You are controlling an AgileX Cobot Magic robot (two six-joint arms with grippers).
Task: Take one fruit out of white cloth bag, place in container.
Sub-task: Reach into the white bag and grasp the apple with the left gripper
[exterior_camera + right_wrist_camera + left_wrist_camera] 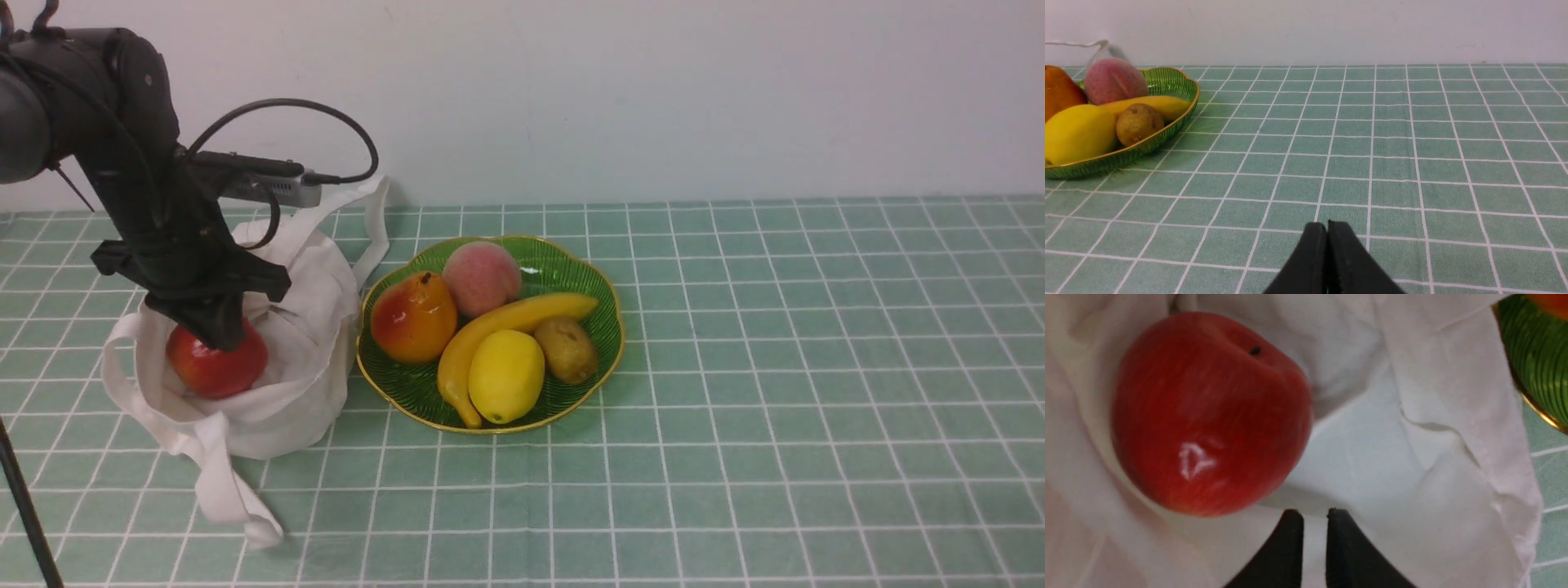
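Observation:
The red apple [219,371] [1208,416] lies in the open mouth of the white cloth bag [306,384] [1412,416] on the left of the table. My left gripper [214,331] [1314,514] hangs just above the apple, over bare cloth beside it. Its fingers stand a narrow gap apart with nothing between them. The green plate [571,269] [1535,355] [1167,81] sits right of the bag. My right gripper [1327,223] is shut and empty, low over the tablecloth right of the plate; the front view does not show it.
The plate holds a pear [412,318], a peach [482,278], a banana [510,320], a lemon [506,376] and a small brown fruit [566,349]. One of the bag's straps [224,490] trails toward the front. A dark pole [24,506] crosses the front left corner.

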